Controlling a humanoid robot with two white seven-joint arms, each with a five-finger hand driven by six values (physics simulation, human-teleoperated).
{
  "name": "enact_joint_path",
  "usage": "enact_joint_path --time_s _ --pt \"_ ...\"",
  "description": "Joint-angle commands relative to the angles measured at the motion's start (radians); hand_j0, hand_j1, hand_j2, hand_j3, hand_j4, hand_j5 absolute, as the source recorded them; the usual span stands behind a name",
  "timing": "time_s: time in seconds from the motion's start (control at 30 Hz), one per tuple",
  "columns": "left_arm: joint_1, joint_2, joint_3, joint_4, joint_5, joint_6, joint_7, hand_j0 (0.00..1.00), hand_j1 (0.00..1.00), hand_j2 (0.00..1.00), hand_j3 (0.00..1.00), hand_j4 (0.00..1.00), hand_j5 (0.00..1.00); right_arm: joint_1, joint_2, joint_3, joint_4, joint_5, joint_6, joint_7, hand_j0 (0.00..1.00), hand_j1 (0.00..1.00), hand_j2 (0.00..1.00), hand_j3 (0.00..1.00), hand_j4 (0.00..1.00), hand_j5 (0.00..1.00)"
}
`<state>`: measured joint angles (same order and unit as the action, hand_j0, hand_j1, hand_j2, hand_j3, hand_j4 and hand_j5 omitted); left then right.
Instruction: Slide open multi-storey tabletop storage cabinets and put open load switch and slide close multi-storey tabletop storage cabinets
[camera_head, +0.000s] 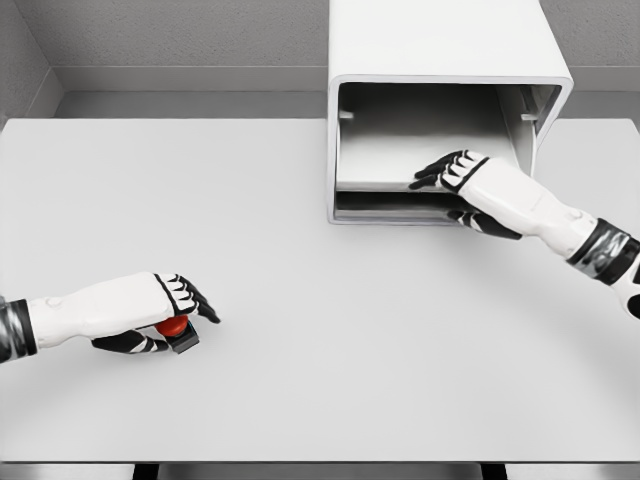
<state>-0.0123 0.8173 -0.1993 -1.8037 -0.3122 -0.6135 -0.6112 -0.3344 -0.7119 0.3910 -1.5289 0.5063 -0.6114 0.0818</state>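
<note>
A white storage cabinet (440, 60) stands at the back of the table, right of centre, its front open. My right hand (455, 190) grips the front edge of the cabinet's drawer shelf (380, 180), fingers on top and thumb underneath. At the lower left, my left hand (175, 315) is curled over the load switch (178, 330), a small black box with a red knob resting on the table; most of it is hidden under the palm.
The grey table (320, 300) spans the whole view, with its front edge near the picture's bottom. A grey wall runs behind the cabinet.
</note>
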Motion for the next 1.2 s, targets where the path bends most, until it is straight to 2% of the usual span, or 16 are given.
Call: enact_joint_path --time_s 0.0,0.2,0.3,0.57,0.6,0.63,0.93,1.17 --pt "0.000 0.003 0.000 0.000 0.007 0.003 0.000 0.75 0.75 0.75 0.75 0.75 0.75 0.000 -0.004 -0.009 -0.013 -0.008 0.001 0.000 0.73 0.73 0.73 0.73 0.73 0.73" --pt "-0.002 0.014 0.000 0.000 0.008 0.003 0.000 0.71 0.71 0.71 0.71 0.71 0.71 0.020 -0.027 -0.014 -0.056 -0.008 0.001 -0.002 0.73 0.73 0.73 0.73 0.73 0.73" --pt "-0.002 0.020 0.000 0.000 0.008 0.003 0.000 0.70 0.70 0.70 0.70 0.70 0.70 0.060 -0.037 -0.058 -0.088 -0.008 0.001 0.000 0.73 0.73 0.73 0.73 0.73 0.73" --pt "-0.002 0.039 0.000 0.000 0.008 0.003 0.000 0.65 0.65 0.65 0.65 0.65 0.65 0.098 -0.049 -0.083 -0.120 -0.015 0.001 -0.002 0.73 0.73 0.73 0.73 0.73 0.73" --pt "-0.003 0.040 0.000 0.001 0.008 0.003 0.000 0.61 0.61 0.61 0.61 0.61 0.61 0.104 -0.051 -0.084 -0.122 -0.015 0.001 0.000 0.73 0.73 0.73 0.73 0.73 0.73" --pt "-0.002 0.040 0.000 0.000 0.008 0.003 0.000 0.49 0.49 0.49 0.49 0.49 0.49 0.120 -0.051 -0.100 -0.129 -0.015 0.001 0.000 0.73 0.73 0.73 0.73 0.73 0.73" --pt "-0.006 0.040 -0.005 0.001 0.007 0.003 0.000 0.49 0.49 0.49 0.49 0.49 0.49 0.181 -0.070 -0.159 -0.194 -0.015 0.001 0.001 0.73 0.73 0.73 0.73 0.73 0.73" --pt "-0.049 0.037 -0.003 0.001 0.010 0.003 0.000 0.49 0.49 0.49 0.49 0.49 0.49 0.186 -0.086 -0.213 -0.214 -0.057 0.001 0.001 0.73 0.73 0.73 0.73 0.73 0.73"
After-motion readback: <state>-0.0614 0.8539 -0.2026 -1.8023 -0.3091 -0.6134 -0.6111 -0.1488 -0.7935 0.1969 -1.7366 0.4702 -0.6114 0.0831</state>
